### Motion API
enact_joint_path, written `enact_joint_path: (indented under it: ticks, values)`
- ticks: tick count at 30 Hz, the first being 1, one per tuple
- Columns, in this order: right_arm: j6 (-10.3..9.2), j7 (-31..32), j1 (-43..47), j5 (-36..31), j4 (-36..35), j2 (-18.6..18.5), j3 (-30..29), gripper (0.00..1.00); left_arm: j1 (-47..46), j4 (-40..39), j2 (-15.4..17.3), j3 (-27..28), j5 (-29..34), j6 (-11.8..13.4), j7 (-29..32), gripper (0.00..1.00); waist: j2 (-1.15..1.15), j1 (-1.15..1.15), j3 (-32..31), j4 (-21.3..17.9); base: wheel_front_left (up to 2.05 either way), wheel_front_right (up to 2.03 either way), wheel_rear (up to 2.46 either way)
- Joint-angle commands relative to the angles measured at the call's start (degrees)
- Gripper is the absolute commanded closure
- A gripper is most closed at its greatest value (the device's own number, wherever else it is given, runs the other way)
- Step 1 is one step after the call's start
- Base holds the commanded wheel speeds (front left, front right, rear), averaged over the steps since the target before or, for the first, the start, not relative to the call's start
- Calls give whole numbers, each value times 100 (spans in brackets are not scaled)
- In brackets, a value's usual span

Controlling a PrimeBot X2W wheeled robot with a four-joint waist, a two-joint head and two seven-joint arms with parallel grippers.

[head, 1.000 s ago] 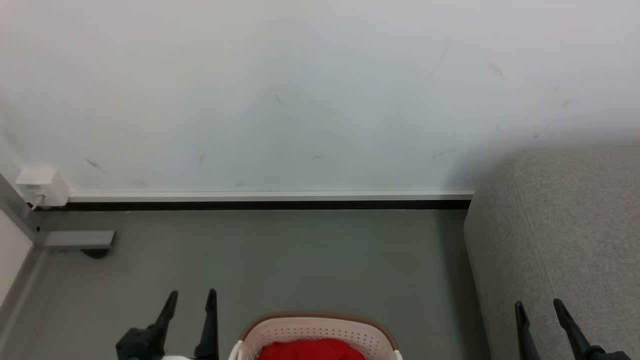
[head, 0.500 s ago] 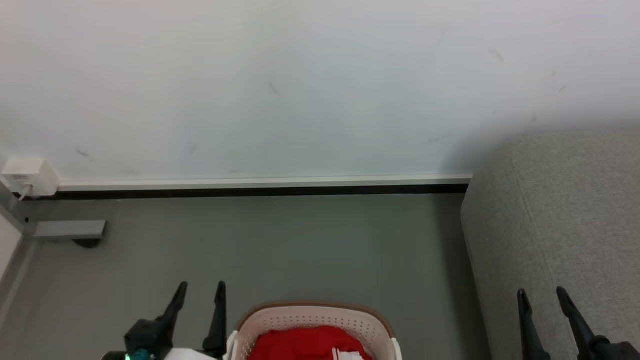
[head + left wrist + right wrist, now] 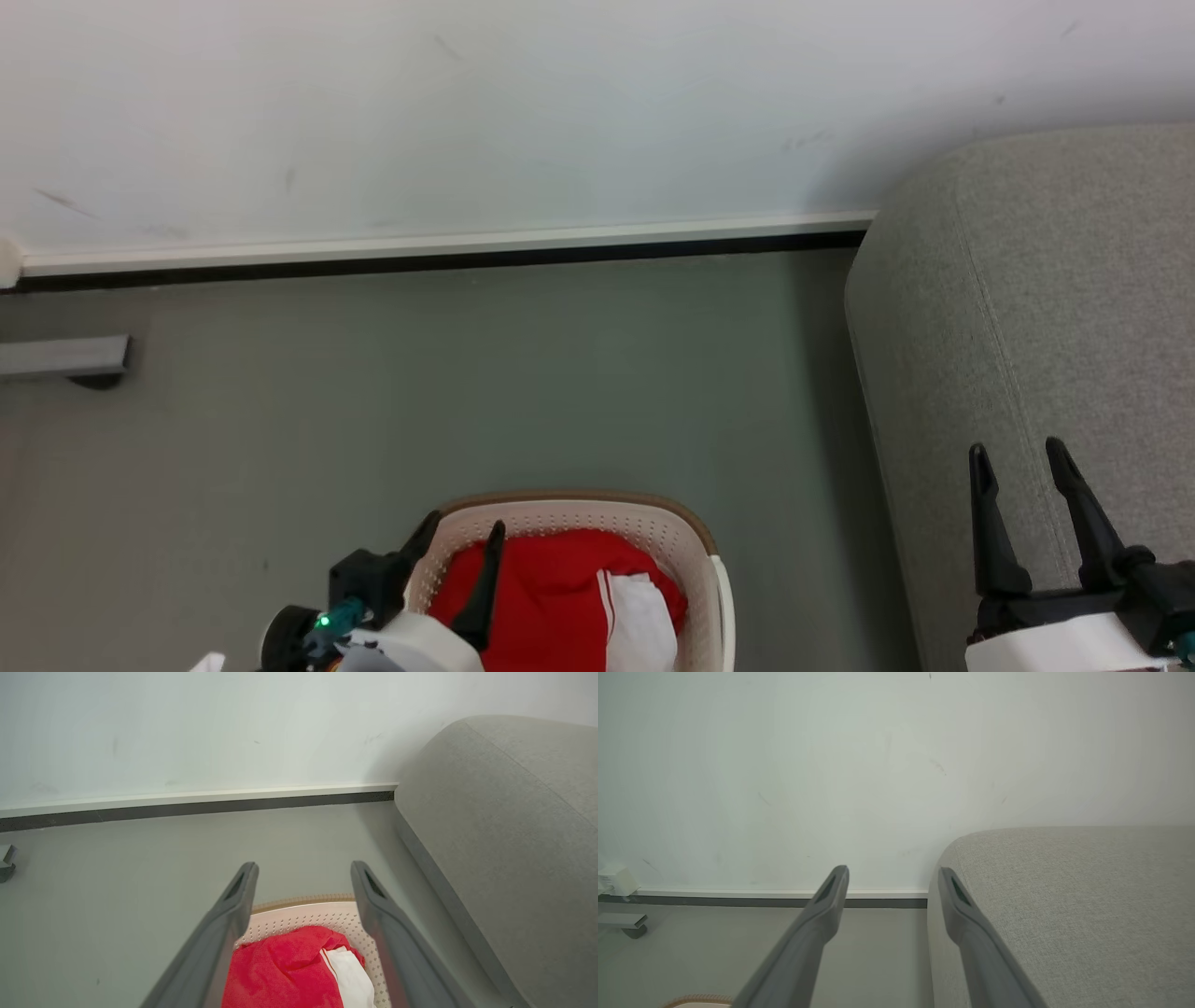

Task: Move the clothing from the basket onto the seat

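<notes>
1. The basket (image 3: 689, 534) stands on the grey floor (image 3: 467, 373), at the bottom centre of the head view. Its cream wall is perforated and its rim is brown.
2. The clothing (image 3: 541, 597) lies inside the basket. The visible fabric is bright red, with a white panel (image 3: 646, 623) edged by thin white stripes on the side nearer the seat.
3. The seat (image 3: 1074, 308) is at the robot's right, its rounded end against the wall (image 3: 467, 112). A strip of bare floor separates it from the basket.
4. The left gripper (image 3: 464, 523) is over the left part of the basket. In the head view one finger crosses the left rim and the other crosses the red fabric.
5. In the left wrist view the left fingers (image 3: 233, 905) are spread wide. The basket and clothing lie between and below them, and nothing is held. Contact with the fabric cannot be determined.
6. The right gripper (image 3: 1016, 448) is over the left edge of the seat, fingers pointing up the head view. Its fingers are spread wide and hold nothing.
7. A white skirting board (image 3: 448, 247) with a dark lower band runs along the base of the wall.
</notes>
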Motion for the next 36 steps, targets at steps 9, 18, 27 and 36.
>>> enact_joint_path:
  ticks: [9, 18, 27, 36]
  values:
    - [-12, -2, -542, 189, -448, -26, 200, 0, -880, 1271, 176, -306, 209, -70, 280, 0, 0, 0, 939, -460, 0, 0, 0]
    - [-12, -2, -883, 407, -841, -24, 315, 0, -1631, 2132, 187, -644, 351, -111, 964, 0, 0, 0, 1763, -716, 0, 0, 0]
    - [-12, -2, -1239, 642, -1195, -25, 579, 0, -2380, 2836, 202, -697, 354, 72, 1542, 0, 0, 0, 2559, -859, 0, 0, 0]
    - [-12, -2, -1515, 821, -1448, -23, 765, 0, -2994, 3314, 368, -715, 409, 363, 1715, 0, 0, 0, 3213, -1009, 0, 0, 0]
